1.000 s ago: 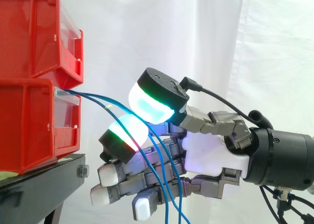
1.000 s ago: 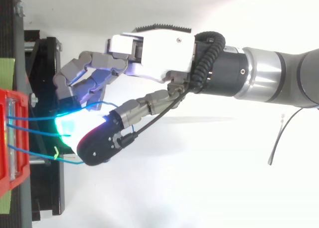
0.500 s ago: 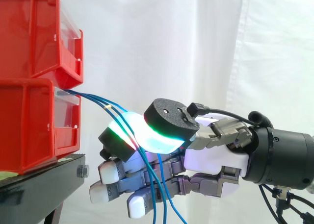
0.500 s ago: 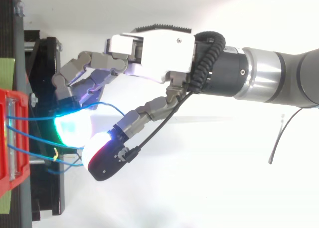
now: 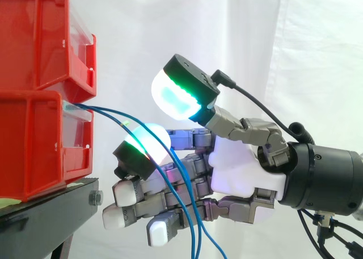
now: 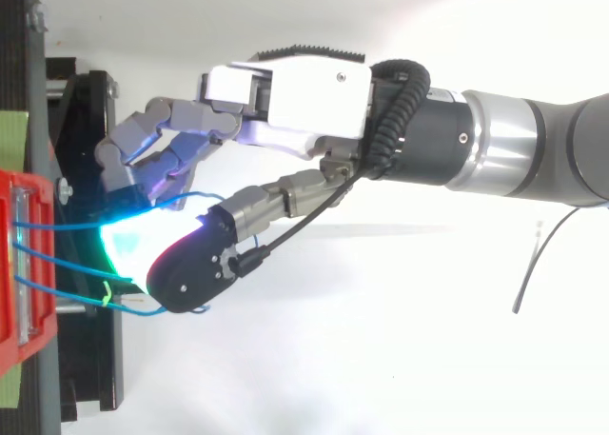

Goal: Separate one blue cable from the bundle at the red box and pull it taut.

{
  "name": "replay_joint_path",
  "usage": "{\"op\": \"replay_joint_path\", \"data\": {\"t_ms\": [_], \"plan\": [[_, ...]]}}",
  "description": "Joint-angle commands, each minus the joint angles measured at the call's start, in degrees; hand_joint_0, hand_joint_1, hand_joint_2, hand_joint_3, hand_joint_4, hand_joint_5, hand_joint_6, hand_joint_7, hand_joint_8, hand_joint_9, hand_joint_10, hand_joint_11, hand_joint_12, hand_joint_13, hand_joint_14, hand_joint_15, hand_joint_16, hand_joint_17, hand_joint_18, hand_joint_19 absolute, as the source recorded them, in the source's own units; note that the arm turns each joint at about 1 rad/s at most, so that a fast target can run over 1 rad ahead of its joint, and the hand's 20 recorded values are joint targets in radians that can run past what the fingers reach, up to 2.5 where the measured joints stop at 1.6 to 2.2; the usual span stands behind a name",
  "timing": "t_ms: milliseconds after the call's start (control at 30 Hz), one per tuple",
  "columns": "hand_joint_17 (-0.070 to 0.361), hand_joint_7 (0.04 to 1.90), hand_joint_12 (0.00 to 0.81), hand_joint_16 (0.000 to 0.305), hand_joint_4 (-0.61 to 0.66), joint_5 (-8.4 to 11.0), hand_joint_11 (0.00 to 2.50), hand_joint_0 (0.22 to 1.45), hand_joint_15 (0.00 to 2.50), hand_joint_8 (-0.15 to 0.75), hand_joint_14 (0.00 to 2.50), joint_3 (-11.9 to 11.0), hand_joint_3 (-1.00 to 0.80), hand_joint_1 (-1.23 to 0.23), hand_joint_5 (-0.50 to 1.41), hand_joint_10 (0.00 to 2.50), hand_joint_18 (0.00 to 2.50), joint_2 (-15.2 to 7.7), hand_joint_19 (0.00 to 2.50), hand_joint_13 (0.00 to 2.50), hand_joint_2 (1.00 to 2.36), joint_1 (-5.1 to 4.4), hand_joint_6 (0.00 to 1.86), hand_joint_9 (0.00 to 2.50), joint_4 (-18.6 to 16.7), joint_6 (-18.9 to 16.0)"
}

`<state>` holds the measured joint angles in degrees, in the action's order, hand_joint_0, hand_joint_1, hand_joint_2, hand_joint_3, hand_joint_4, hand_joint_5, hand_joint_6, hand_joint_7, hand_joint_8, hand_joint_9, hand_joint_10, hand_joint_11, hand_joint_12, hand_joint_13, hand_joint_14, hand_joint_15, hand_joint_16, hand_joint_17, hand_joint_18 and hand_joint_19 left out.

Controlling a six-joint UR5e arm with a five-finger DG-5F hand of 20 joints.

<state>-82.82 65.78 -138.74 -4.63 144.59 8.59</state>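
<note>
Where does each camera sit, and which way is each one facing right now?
Side view: beside the work, looking level across it at the stacked red plastic bins on the black stand; the hand comes in from the right.
Top view: above, looking down on the same bins; the hand and silver arm come in from the right.
Shared: the bins, the hand, and the thin blue cables running between them.

Blue cables slack, leaving red box

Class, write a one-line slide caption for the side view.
Open robot hand beside the red bins, blue cables running across its fingers.
</note>
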Motion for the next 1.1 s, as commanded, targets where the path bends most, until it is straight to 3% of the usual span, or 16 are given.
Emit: {"op": "replay_joint_path", "data": {"t_ms": [0, 133, 200, 400, 633, 800, 833, 867, 900, 933, 1067], "plan": [[0.117, 1.11, 0.401, 0.052, 0.18, -0.14, 0.63, 0.58, 0.44, 0.367, 0.02, -0.3, -0.5, -0.52, -0.15, 0.01, 0.74, 0.0, 0.64, 0.73, 1.0, -0.02, 0.86, 0.85, 0.1, 0.0], [0.115, 1.13, 0.399, 0.051, 0.18, -0.23, 0.64, 0.61, 0.44, 0.365, 0.01, -0.3, -0.43, -0.66, -0.15, 0.02, 0.75, 0.0, 0.64, 0.74, 1.0, 0.06, 0.86, 0.85, 0.0, -0.2], [0.115, 1.12, 0.395, 0.051, 0.17, -0.23, 0.65, 0.64, 0.44, 0.355, 0.02, -0.5, -0.42, -0.81, -0.16, 0.02, 0.76, 0.0, 0.62, 0.74, 1.01, 0.06, 0.87, 0.83, 0.2, -0.2], [0.114, 1.08, 0.384, 0.051, 0.19, -0.32, 0.75, 0.62, 0.5, 0.345, 0.02, -0.9, -0.5, -0.91, -0.18, 0.02, 0.79, 0.0, 0.58, 0.78, 1.0, 0.15, 0.89, 0.83, 0.3, -0.2], [0.119, 1.01, 0.433, 0.053, 0.22, -0.41, 1.15, 0.51, 1.14, 0.362, 0.02, -1.0, -0.5, -0.86, -0.2, 0.01, 0.88, 0.1, 0.67, 1.08, 1.0, 0.06, 0.89, 0.95, 0.1, 0.0], [0.127, 0.96, 0.431, 0.057, 0.23, -0.32, 1.45, 0.49, 1.59, 0.375, 0.04, -1.0, -0.5, -0.81, -0.21, 0.0, 0.96, 0.2, 0.85, 1.15, 1.0, 0.06, 0.9, 0.94, 0.3, 0.2], [0.128, 0.95, 0.432, 0.057, 0.23, -0.32, 1.51, 0.49, 1.49, 0.375, 0.29, -1.0, -0.5, -0.81, -0.21, 0.0, 0.97, 0.2, 0.88, 1.1, 1.0, -0.02, 0.9, 0.93, 0.3, 0.2], [0.129, 0.95, 0.422, 0.057, 0.23, -0.32, 1.47, 0.49, 1.47, 0.375, 0.51, -1.0, -0.5, -0.79, -0.21, 0.17, 0.99, 0.2, 0.93, 1.05, 1.0, -0.02, 0.9, 0.89, 0.3, 0.3], [0.128, 0.94, 0.429, 0.057, 0.23, -0.32, 1.46, 0.49, 1.48, 0.376, 0.54, -1.0, -0.5, -0.78, -0.21, 0.24, 0.99, 0.3, 0.96, 1.04, 1.0, -0.02, 0.9, 0.87, 0.3, 0.3], [0.129, 0.93, 0.427, 0.057, 0.23, -0.32, 1.43, 0.49, 1.36, 0.376, 0.94, -1.0, -0.5, -0.76, -0.22, 0.41, 1.0, 0.3, 1.0, 0.97, 1.0, -0.02, 0.9, 0.83, 0.6, 0.5], [0.123, 0.92, 0.419, 0.054, 0.22, 0.03, 1.35, 0.5, 1.24, 0.375, 1.58, -1.0, -0.5, -0.75, -0.22, 0.81, 1.05, 0.4, 1.18, 0.84, 1.0, -0.02, 0.89, 0.73, 1.0, 1.1]]}}
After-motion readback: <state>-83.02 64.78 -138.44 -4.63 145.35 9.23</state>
